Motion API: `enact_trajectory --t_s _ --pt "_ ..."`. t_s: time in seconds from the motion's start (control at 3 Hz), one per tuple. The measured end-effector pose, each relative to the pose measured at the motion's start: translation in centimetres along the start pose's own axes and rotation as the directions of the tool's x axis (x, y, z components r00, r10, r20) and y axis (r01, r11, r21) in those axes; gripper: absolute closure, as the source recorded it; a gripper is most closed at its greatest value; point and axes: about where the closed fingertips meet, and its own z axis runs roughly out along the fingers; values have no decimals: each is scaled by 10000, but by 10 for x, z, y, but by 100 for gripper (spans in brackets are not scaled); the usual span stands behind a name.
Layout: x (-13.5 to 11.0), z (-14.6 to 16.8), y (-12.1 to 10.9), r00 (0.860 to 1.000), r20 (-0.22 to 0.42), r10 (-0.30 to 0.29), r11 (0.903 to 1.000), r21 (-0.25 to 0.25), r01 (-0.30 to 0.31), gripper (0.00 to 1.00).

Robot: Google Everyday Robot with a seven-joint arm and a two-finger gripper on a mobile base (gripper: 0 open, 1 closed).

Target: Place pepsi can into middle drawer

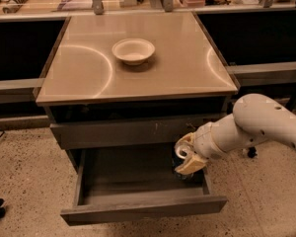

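The middle drawer (138,207) is pulled open below the cabinet top, and its dark grey inside shows. My gripper (186,162) has reached down into the drawer's right rear corner on a white arm coming in from the right. It is shut on the pepsi can (182,174). Only a small dark part of the can shows under the cream fingers (191,165), low over the drawer floor. I cannot tell whether the can touches the floor.
A shallow cream bowl (133,51) sits on the tan cabinet top (89,73). A closed grey drawer front with pale scratch marks (123,131) is just above the open drawer. Dark side counters stand on the left and right. The floor is speckled.
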Motion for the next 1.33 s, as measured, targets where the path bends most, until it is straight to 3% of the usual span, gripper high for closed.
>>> enact_trajectory --t_s 0.67,1.0,1.33 --pt "30 70 -10 9958 313 -858 9919 967 824 100" --pt "48 109 -24 9949 554 -846 9890 1259 771 100" --pt "71 143 -36 9969 541 -568 9913 1214 499 100"
